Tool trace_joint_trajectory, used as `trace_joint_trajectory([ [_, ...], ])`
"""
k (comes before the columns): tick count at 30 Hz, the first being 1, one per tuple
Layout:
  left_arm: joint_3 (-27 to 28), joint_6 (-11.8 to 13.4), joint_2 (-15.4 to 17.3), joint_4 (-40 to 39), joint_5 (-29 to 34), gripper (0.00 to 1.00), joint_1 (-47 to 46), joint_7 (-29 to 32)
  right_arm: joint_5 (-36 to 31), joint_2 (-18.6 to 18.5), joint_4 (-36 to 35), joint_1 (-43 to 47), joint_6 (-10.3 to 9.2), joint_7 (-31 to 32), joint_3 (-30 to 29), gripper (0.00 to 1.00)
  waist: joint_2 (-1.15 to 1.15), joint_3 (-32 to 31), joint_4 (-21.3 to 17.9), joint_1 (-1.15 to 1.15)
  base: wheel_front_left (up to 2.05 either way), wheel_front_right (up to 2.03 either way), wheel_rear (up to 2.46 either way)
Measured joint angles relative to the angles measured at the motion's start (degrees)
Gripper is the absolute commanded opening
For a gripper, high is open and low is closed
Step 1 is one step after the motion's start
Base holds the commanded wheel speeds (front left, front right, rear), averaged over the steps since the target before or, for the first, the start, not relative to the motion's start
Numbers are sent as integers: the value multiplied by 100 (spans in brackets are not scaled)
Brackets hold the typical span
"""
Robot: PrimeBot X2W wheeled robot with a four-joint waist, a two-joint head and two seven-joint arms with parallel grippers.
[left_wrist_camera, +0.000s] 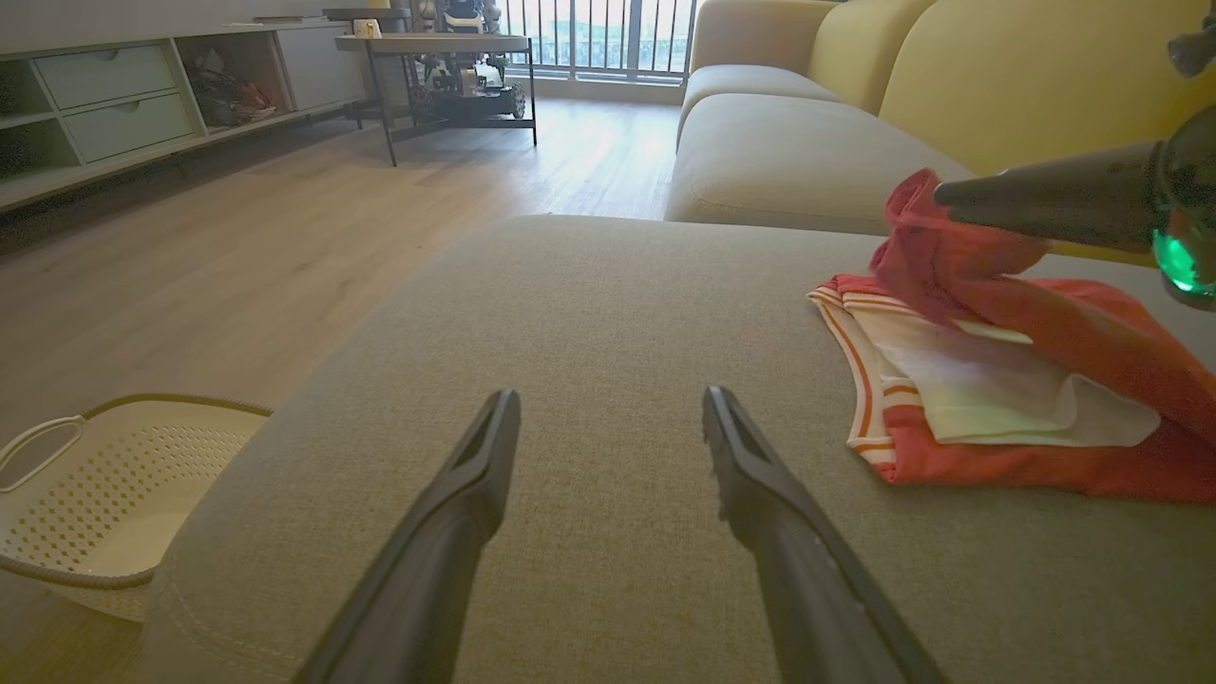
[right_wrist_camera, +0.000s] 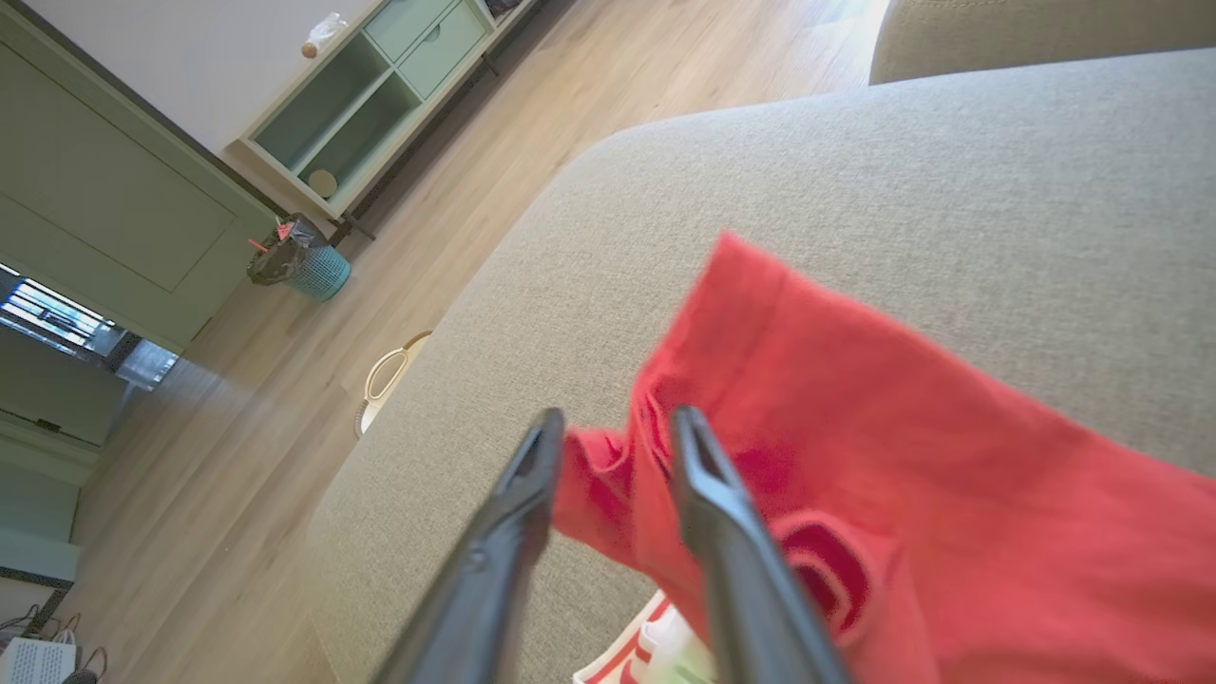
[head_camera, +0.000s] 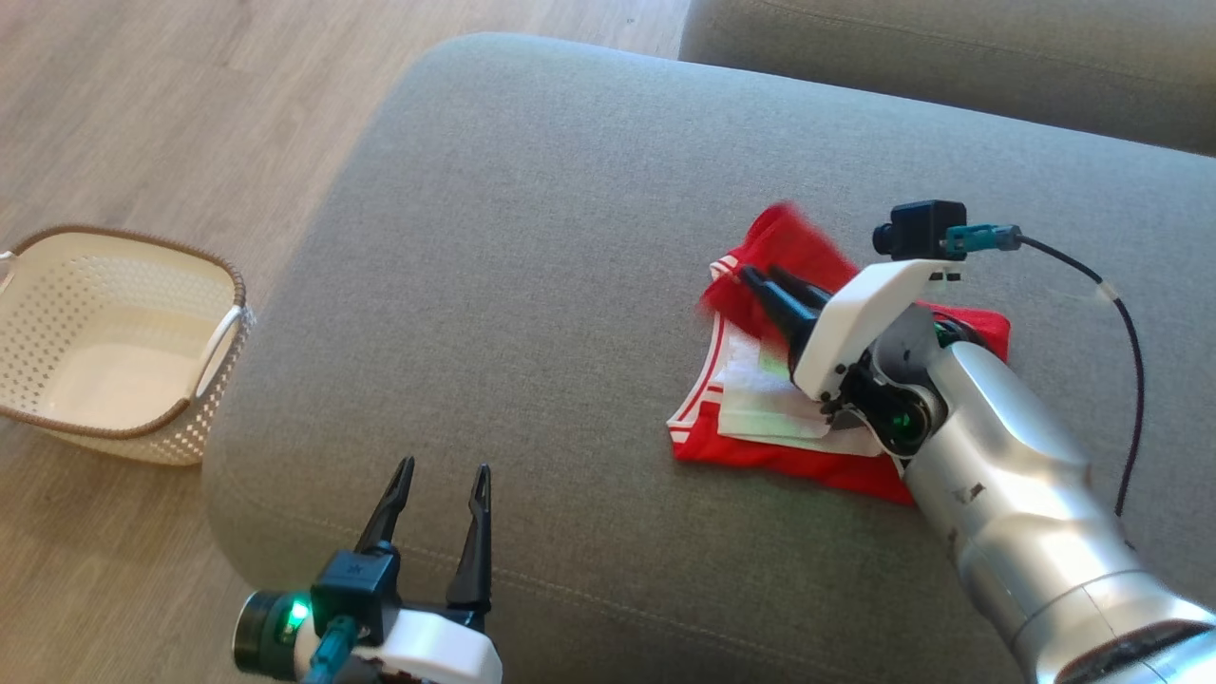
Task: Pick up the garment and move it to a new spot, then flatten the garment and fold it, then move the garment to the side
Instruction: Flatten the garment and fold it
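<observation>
A red garment [head_camera: 807, 461] with white-and-red striped trim and a white inner layer lies partly folded on the right side of the grey sofa cushion [head_camera: 532, 237]. My right gripper [head_camera: 763, 275] hovers over its far left corner, where a red flap [right_wrist_camera: 902, 427] is raised and blurred. In the right wrist view the gripper [right_wrist_camera: 617, 423] has its jaws parted, with loose red cloth between them. My left gripper [head_camera: 446, 467] stands open at the cushion's near edge, nothing between its fingers, well left of the garment [left_wrist_camera: 1045, 313]. Its open jaws [left_wrist_camera: 610, 399] point across bare cushion.
A cream perforated basket [head_camera: 218, 342] with a brown rim sits on the wooden floor left of the cushion, also seen as the basket [left_wrist_camera: 57, 570]. Another sofa cushion [head_camera: 950, 57] adjoins at the back right. A cable hangs from the right wrist camera.
</observation>
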Motion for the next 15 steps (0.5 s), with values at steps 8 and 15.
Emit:
trace_joint_trajectory([
  [8,122,10,-3,20,5,100,8,0,221,0,218,-292,0,-648,258,100,0,-73,-228,0,0,0,0],
  [15,199,9,7,-145,98,100,91,0,-809,-677,308,-327,0,-1128,158,100,0,-201,-544,0,0,0,0],
])
